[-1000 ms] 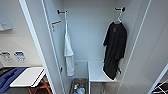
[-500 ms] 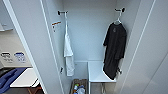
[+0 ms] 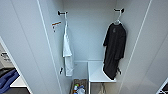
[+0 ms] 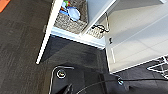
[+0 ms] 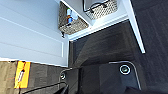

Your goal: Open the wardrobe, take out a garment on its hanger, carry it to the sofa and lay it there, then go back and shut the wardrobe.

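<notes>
I face the wardrobe (image 3: pixel 30 50), doors open: the garment (image 3: pixel 114 50), limp and light, hangs on its hanger (image 3: pixel 118 19) from the wardrobe's right-hand peg, best taken at the stiff hanger neck; pincer state I cannot tell.

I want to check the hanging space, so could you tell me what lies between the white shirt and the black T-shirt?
Nothing hangs there: in the head view, bare back wall separates the white shirt from the black T-shirt.
</notes>
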